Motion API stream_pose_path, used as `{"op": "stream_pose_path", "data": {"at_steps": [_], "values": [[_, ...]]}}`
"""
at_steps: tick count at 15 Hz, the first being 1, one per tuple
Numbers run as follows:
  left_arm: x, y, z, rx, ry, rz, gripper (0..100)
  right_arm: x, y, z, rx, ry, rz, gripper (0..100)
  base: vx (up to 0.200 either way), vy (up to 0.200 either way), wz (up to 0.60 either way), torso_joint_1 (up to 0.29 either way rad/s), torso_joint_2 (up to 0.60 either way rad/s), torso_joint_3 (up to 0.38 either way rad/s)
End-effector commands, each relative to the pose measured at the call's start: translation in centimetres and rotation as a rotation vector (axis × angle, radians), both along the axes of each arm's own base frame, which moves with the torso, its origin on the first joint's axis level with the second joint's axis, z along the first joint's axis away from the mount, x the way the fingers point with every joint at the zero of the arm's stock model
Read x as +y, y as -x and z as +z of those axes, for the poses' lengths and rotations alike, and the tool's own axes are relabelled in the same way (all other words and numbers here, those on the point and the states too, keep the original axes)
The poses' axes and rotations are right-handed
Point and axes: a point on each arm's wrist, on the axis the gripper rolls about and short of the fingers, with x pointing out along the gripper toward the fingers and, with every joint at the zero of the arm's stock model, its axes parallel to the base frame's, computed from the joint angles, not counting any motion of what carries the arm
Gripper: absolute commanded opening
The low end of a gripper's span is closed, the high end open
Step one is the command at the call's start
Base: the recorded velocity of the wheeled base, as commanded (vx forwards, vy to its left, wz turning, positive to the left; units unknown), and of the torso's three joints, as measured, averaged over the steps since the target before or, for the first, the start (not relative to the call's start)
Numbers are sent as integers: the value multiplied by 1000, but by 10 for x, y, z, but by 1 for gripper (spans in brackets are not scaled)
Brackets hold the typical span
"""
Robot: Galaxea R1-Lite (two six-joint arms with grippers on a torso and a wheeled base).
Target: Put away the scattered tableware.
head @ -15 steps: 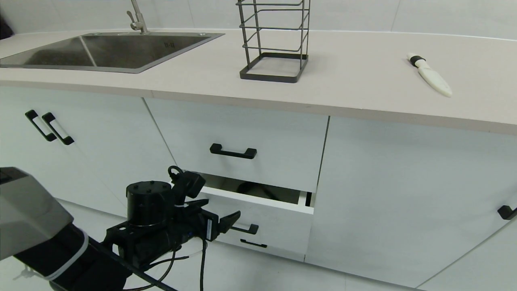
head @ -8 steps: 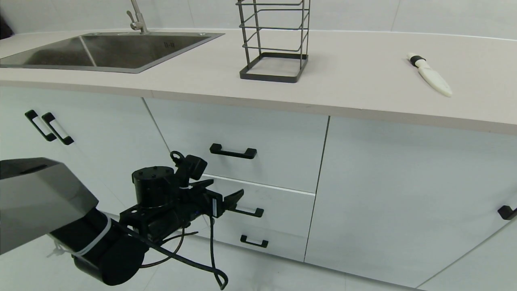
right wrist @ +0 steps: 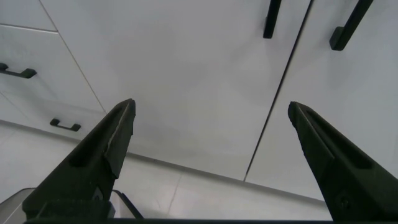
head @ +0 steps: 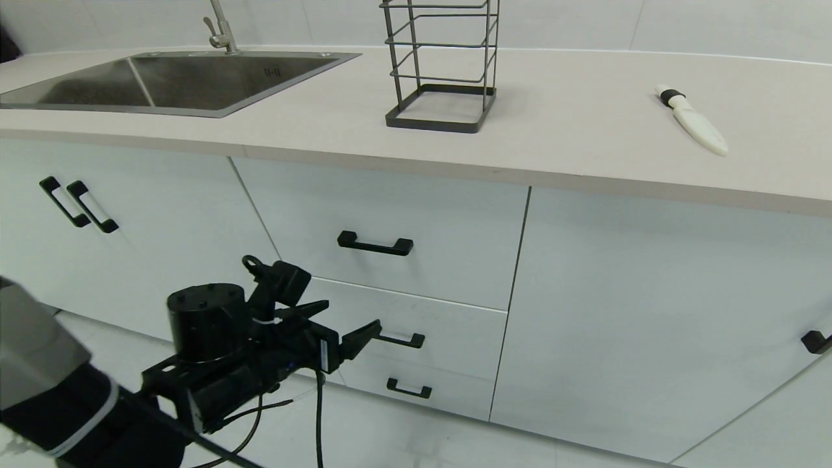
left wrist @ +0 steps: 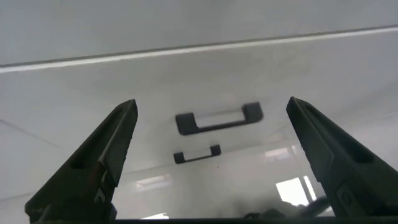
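A white knife (head: 692, 121) with a black band on its handle lies on the countertop (head: 585, 130) at the right. My left gripper (head: 341, 323) hangs low before the drawer stack, open and holding nothing, a short way off the middle drawer's black handle (head: 401, 338). That drawer (head: 442, 331) is shut. In the left wrist view the left gripper (left wrist: 212, 104) faces the same handle (left wrist: 217, 118) from a small gap. My right gripper (right wrist: 211, 104) is open and bare, facing white cabinet doors (right wrist: 186, 81).
A dark wire rack (head: 442, 65) stands at the counter's middle back. A steel sink (head: 162, 75) with a tap is at the left. Top drawer handle (head: 375, 244) and bottom drawer handle (head: 408, 390) are black; cabinet doors flank the drawers.
The middle drawer stood partly open a second ago and is now shut. After pushing it in, my left gripper has drawn back from the drawer front, to the left.
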Motion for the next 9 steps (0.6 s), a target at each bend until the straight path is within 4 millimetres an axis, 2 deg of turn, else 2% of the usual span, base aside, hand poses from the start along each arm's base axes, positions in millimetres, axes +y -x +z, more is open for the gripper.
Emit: {"op": "stream_pose_path", "data": {"at_steps": [1,3,4,6,7,9], "values": [[23,71,44,-140,54,-6,100,0,0,0,0,0,-1,100,0,0,0,0,0,0],[46,115,61,-250,83,33,100,0,0,0,0,-4,-4,100,0,0,0,0,0,0],[54,135,63,-282,90,48,100,0,0,0,0,-4,-5,100,0,0,-600,-2,2,2],[66,164,61,-321,98,84,100,0,0,0,0,-3,-2,100,0,0,-600,2,2,2],[75,191,59,-329,98,117,100,0,0,0,0,-3,-1,100,0,0,-600,-2,-2,2],[84,226,41,-279,78,121,100,0,0,0,0,-3,1,100,0,0,-600,0,0,2]]}}
